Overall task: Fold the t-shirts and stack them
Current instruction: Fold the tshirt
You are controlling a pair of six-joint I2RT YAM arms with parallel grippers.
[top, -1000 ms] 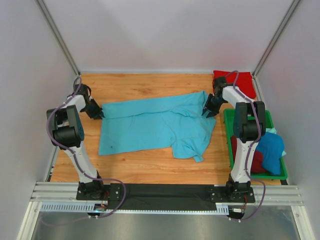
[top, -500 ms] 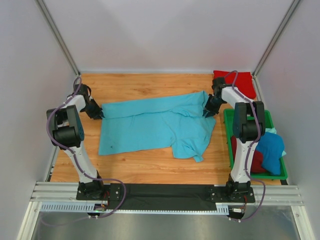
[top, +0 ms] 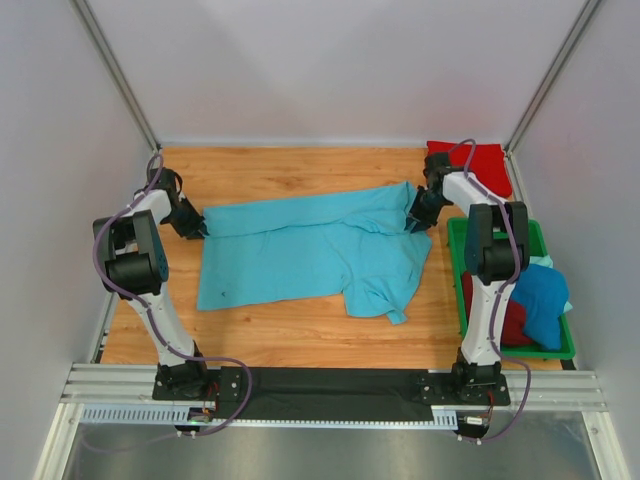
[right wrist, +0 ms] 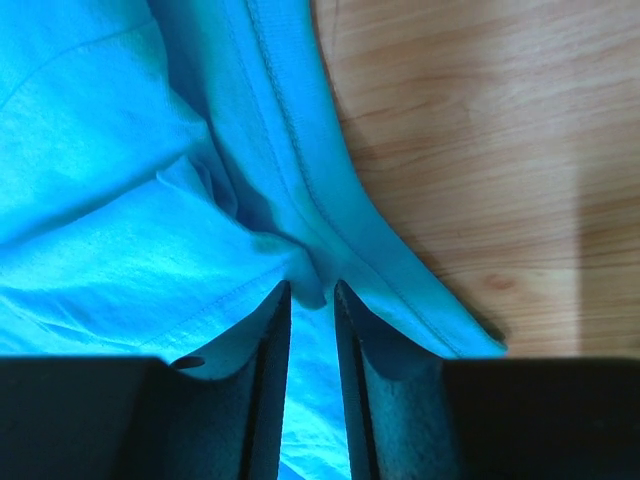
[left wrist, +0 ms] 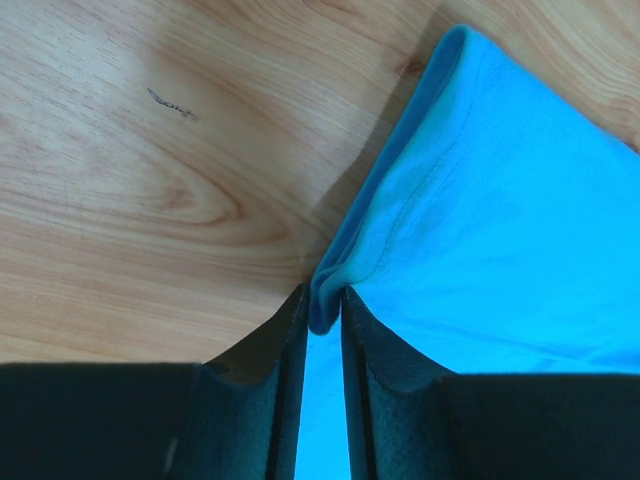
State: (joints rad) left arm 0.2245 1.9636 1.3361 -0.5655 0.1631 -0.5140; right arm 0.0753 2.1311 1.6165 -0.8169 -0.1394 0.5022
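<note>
A light turquoise t-shirt (top: 310, 250) lies spread across the middle of the wooden table. My left gripper (top: 197, 229) is at its far left corner and is shut on a pinch of the cloth edge (left wrist: 325, 300). My right gripper (top: 415, 219) is at its far right corner and is closing on a fold of the same shirt (right wrist: 312, 285). A bright red t-shirt (top: 480, 165) lies folded at the far right corner. A deeper blue t-shirt (top: 540, 300) and a dark red one (top: 512, 325) lie in the green tray (top: 455, 235).
The green tray stands along the right edge, beside my right arm. White walls with metal posts close in the table on three sides. Bare wood (top: 300, 170) shows behind the turquoise shirt and in front of it.
My right gripper has stayed in place at the shirt corner. The left arm and the shirt's left side have not moved.
</note>
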